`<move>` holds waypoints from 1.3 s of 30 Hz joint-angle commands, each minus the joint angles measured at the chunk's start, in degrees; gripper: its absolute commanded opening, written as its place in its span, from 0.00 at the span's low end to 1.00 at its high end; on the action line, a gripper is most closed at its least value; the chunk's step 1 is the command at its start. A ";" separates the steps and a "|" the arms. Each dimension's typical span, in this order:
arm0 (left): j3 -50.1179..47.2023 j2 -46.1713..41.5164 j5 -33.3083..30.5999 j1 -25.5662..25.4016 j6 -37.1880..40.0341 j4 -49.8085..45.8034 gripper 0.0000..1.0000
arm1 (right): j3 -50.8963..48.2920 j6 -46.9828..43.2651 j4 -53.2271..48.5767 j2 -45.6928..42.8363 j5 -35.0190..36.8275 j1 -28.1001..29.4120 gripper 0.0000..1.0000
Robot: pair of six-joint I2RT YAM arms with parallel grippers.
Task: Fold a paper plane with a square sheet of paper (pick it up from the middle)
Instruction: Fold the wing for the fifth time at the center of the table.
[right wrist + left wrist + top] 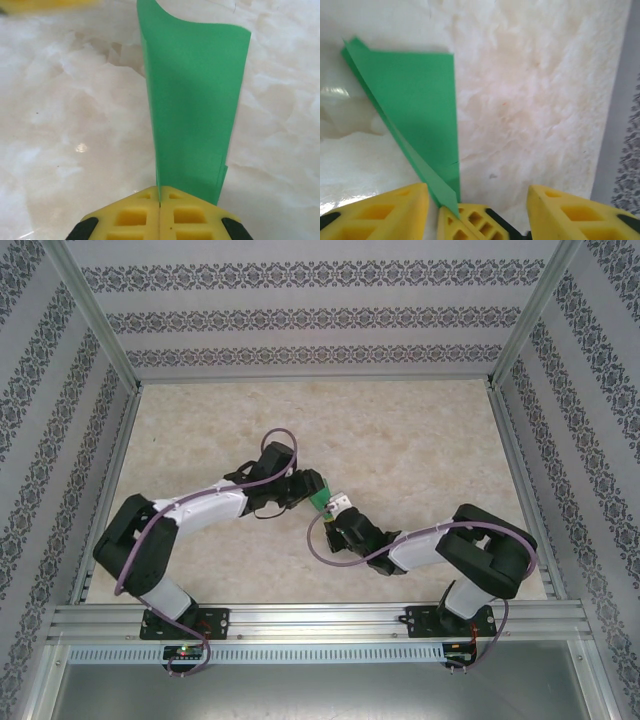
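Two-handed work, judging by the layout: find the left gripper [308, 490] and right gripper [334, 510] nose to nose over the middle of the table [420, 430], with the folded green paper [318, 503] between. Leave the right fingers [145, 202] squeezed together on the paper's narrow end. Bring the left fingers [410, 205], now spread apart and apparently gripping nothing, around the long crease near that end. Close gently, square to the fold, then slide outward without tugging or twisting.
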 commanded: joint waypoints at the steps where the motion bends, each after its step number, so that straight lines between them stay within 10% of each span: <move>1: -1.60 -3.87 -3.62 0.90 0.87 -2.50 0.57 | -0.86 8.38 6.17 1.54 -10.08 -2.70 0.00; 19: -2.93 -0.35 1.42 0.93 1.62 3.29 0.48 | -0.45 31.69 15.25 8.59 -35.28 -16.31 0.00; 39: -0.55 12.19 9.33 0.77 0.39 18.47 0.38 | -0.42 46.05 21.68 16.12 -41.96 -20.44 0.00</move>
